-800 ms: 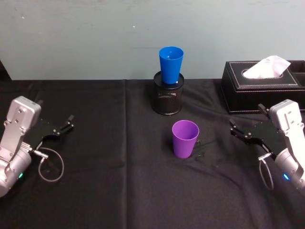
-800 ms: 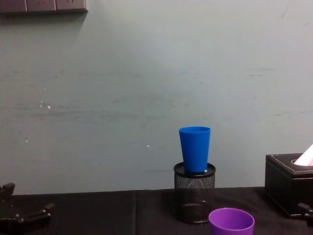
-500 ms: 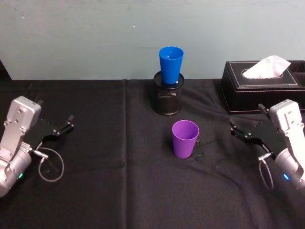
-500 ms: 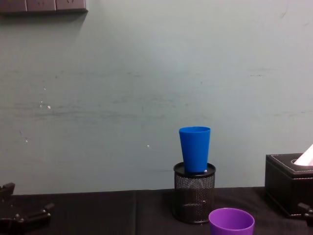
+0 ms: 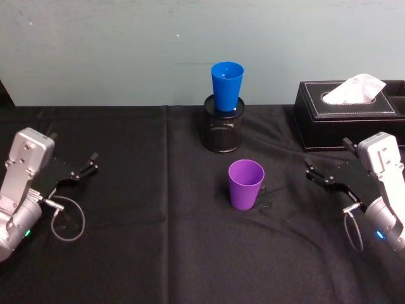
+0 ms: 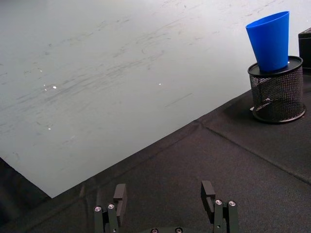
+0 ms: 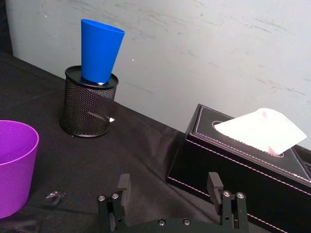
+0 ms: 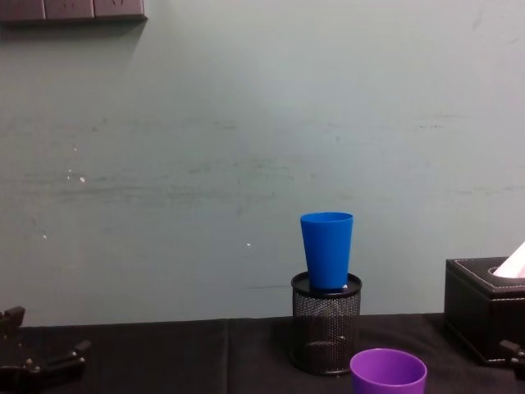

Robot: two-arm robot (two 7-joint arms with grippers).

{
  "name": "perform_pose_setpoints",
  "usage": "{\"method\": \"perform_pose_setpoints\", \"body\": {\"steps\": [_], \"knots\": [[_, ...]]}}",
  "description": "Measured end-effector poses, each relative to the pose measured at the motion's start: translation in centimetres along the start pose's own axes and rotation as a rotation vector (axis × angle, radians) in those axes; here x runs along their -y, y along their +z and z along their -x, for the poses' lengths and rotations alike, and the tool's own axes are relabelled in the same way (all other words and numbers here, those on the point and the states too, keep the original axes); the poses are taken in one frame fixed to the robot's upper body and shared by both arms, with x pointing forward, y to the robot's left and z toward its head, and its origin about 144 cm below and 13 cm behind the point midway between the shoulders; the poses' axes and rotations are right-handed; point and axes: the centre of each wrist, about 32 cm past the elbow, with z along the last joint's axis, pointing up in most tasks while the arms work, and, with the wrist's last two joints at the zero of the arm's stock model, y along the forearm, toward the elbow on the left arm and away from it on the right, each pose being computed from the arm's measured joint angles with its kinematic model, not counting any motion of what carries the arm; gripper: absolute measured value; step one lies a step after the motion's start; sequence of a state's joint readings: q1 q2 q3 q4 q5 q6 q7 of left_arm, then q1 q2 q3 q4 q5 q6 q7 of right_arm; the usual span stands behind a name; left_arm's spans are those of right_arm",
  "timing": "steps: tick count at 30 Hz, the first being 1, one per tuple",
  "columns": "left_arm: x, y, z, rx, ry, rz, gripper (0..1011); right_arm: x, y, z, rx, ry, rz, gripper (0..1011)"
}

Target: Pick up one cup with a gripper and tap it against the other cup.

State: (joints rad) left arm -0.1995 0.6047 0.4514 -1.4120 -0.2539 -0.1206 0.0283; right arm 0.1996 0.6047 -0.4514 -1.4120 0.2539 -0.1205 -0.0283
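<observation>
The purple cup [image 5: 245,183] stands upright on the black cloth near the table's middle, also seen as purple cup [image 7: 14,165] and purple cup [image 8: 388,373]. The blue cup [image 5: 226,85] stands upright on top of a black mesh pen holder [image 5: 223,124] behind it, also seen as blue cup [image 6: 270,41], blue cup [image 7: 99,49] and blue cup [image 8: 326,249]. My right gripper [image 5: 319,172] rests open at the right, apart from the purple cup, with nothing between its fingers [image 7: 122,187]. My left gripper [image 5: 83,166] sits open at the far left, fingers [image 6: 119,195] spread and empty.
A black tissue box [image 5: 347,114] with a white tissue sticking out stands at the back right, close behind my right gripper. A pale wall [image 8: 246,148] rises behind the table. A cable loop [image 5: 66,221] lies by the left arm.
</observation>
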Motion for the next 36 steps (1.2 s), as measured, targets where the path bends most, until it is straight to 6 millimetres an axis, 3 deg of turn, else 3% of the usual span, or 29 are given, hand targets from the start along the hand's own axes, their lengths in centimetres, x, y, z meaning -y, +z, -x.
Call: {"method": "perform_pose_setpoints", "body": {"steps": [20, 24, 32, 36], "knots": [[0.0, 0.0, 0.0, 0.000, 0.000, 0.000, 1000, 0.0, 0.0, 0.0, 0.000, 0.000, 0.000, 1003], [0.0, 0.0, 0.0, 0.000, 0.000, 0.000, 1000, 0.2, -0.1, 0.0, -0.014, 0.097, -0.009, 1003], [0.0, 0.0, 0.0, 0.000, 0.000, 0.000, 1000, 0.3, -1.3, 0.5, -0.225, 0.399, -0.069, 1003], [0.0, 0.0, 0.0, 0.000, 0.000, 0.000, 1000, -0.1, -1.6, 0.9, -0.282, 0.455, -0.093, 1003]]}}
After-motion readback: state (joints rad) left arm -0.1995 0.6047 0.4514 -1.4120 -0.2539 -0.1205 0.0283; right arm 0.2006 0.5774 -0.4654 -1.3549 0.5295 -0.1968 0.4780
